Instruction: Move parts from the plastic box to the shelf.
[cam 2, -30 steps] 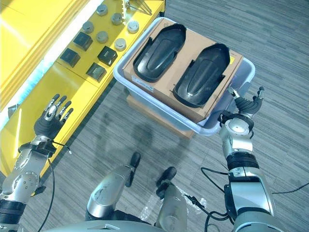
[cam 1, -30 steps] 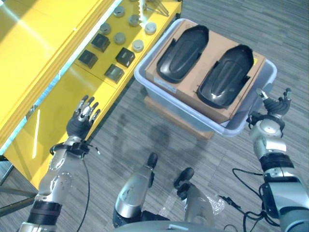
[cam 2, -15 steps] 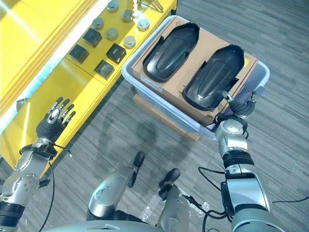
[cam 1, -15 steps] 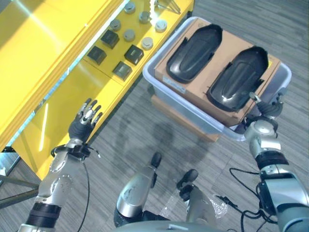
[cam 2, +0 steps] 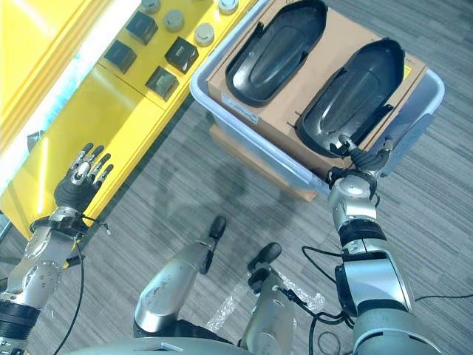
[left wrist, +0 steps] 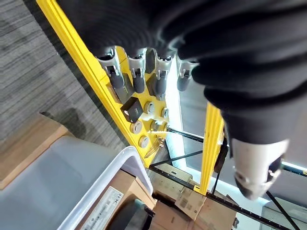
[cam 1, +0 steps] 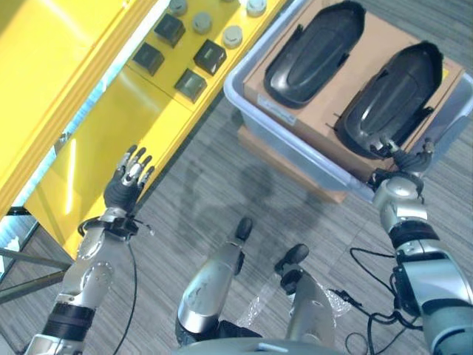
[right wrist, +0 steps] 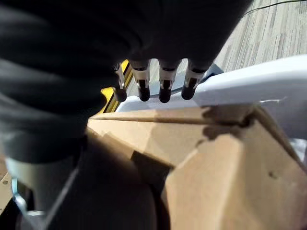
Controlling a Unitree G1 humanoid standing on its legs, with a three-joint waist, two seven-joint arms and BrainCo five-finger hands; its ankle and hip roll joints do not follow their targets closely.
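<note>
The right hand point(cam 2: 360, 160) is at the near corner of the plastic box point(cam 2: 222, 111), its fingers straight and holding nothing. The nearer black part point(cam 2: 358, 86) lies just beyond them on the cardboard, its long axis running away from the hand, and they seem to touch its near end. The left hand point(cam 1: 127, 181), also spread and empty, hovers by the yellow shelf point(cam 1: 126, 118), well apart.

A flat cardboard box point(cam 2: 255, 164) lies on the grey striped carpet floor point(cam 2: 170, 192), under the plastic bin and jutting out at its near side. More cardboard boxes point(left wrist: 192, 203) sit stacked beyond a black metal frame point(left wrist: 192, 136), seen in the left wrist view.
</note>
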